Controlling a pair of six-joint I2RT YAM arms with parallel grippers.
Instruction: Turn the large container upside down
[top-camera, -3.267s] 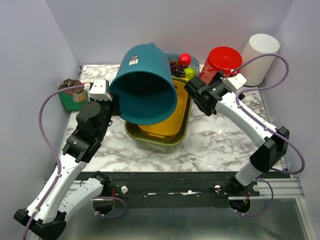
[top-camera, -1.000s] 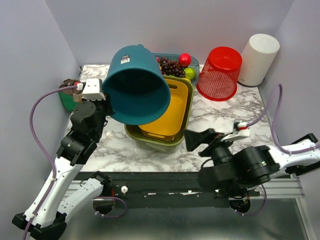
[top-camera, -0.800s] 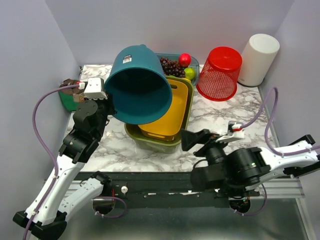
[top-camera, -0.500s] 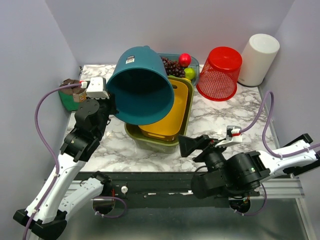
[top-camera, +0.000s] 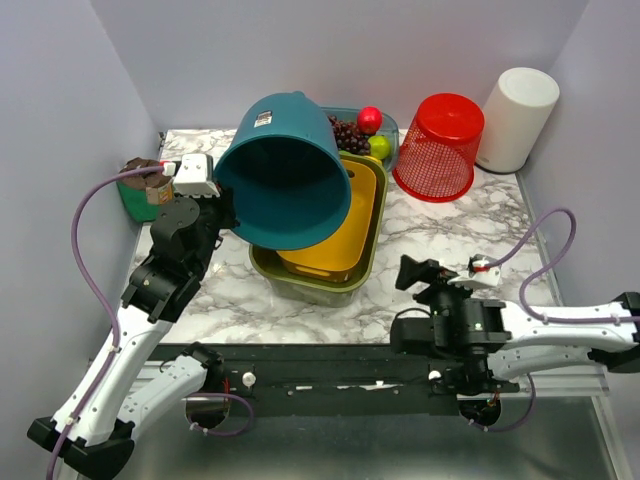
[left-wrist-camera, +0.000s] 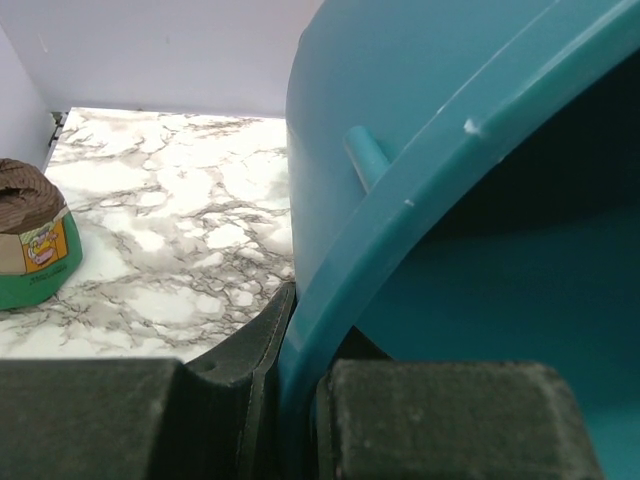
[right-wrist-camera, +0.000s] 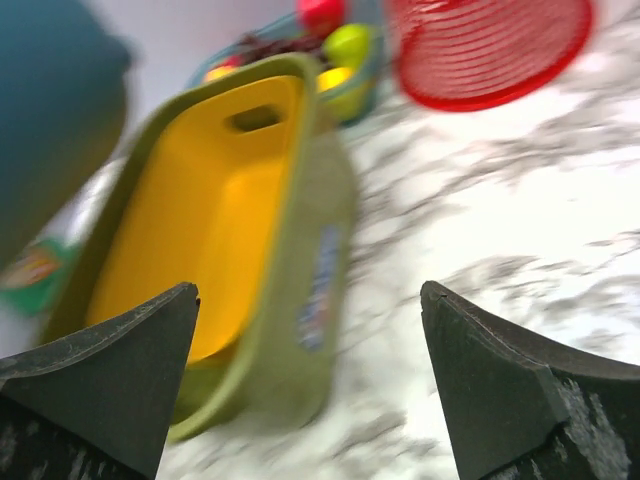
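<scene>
The large container is a teal bucket (top-camera: 285, 170), lifted and tipped on its side above the nested bins, its mouth facing the near edge and its base toward the back wall. My left gripper (top-camera: 228, 210) is shut on the bucket's rim at its left side. In the left wrist view the rim (left-wrist-camera: 400, 210) runs between the two fingers of the left gripper (left-wrist-camera: 300, 375). My right gripper (top-camera: 412, 272) hangs high above the right-middle part of the table, open, well apart from the bucket. The right wrist view shows the right gripper (right-wrist-camera: 308, 292) with nothing between its fingers.
A yellow bin (top-camera: 345, 225) sits inside an olive-green bin (top-camera: 300, 285) under the bucket. At the back stand a fruit tray (top-camera: 365, 128), an upturned red mesh basket (top-camera: 437, 145) and a white cylinder (top-camera: 518, 105). A green cup (top-camera: 140, 195) stands at the left edge.
My right arm has drawn back from the bins toward the near right edge, still open. The left gripper has kept the bucket in about the same place.
</scene>
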